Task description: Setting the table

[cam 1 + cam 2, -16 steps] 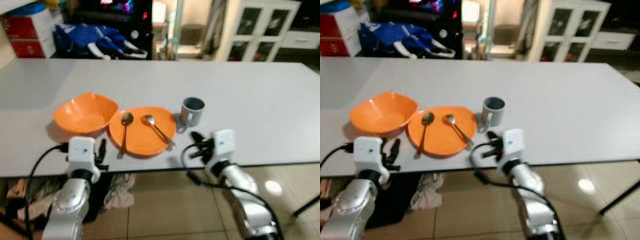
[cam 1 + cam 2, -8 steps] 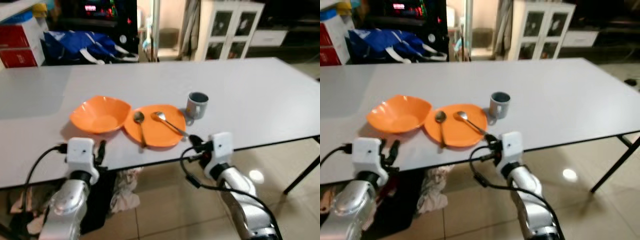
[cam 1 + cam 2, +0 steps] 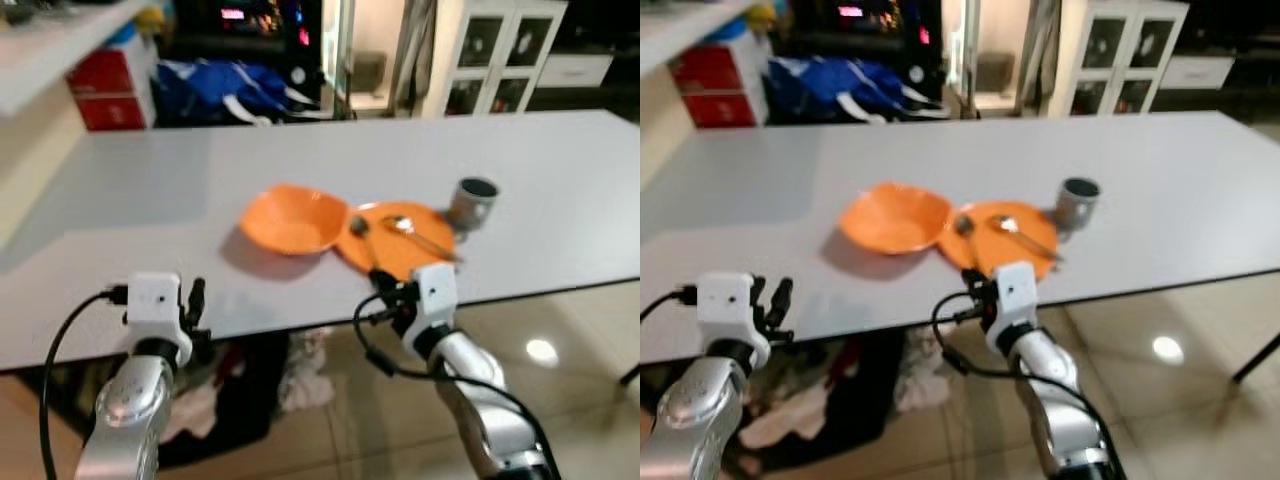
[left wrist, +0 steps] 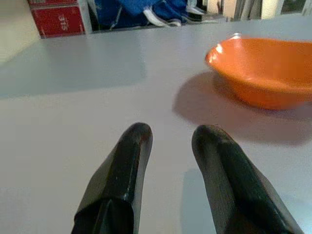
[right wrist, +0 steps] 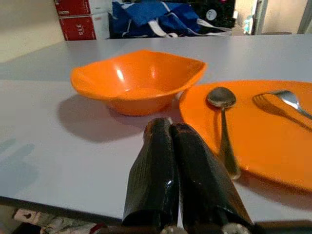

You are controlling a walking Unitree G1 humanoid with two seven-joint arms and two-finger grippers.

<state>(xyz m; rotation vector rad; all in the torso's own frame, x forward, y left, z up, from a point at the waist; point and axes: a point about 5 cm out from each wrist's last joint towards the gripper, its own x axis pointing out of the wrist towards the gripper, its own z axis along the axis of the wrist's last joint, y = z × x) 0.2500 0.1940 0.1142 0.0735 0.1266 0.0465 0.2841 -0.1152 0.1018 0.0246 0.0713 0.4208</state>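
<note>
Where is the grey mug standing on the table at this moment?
In the left eye view, the grey mug stands on the white table, just right of the round orange plate, toward the robot's right.

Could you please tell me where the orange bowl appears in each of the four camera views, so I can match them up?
Left eye view: orange bowl at centre, left of the orange plate.
Right eye view: left of centre, again left of the plate.
Left wrist view: beyond the left gripper, toward the picture's far edge.
Right wrist view: just beyond the right gripper, mid-picture.
Shared landmark: the blue bag behind the table.
</note>
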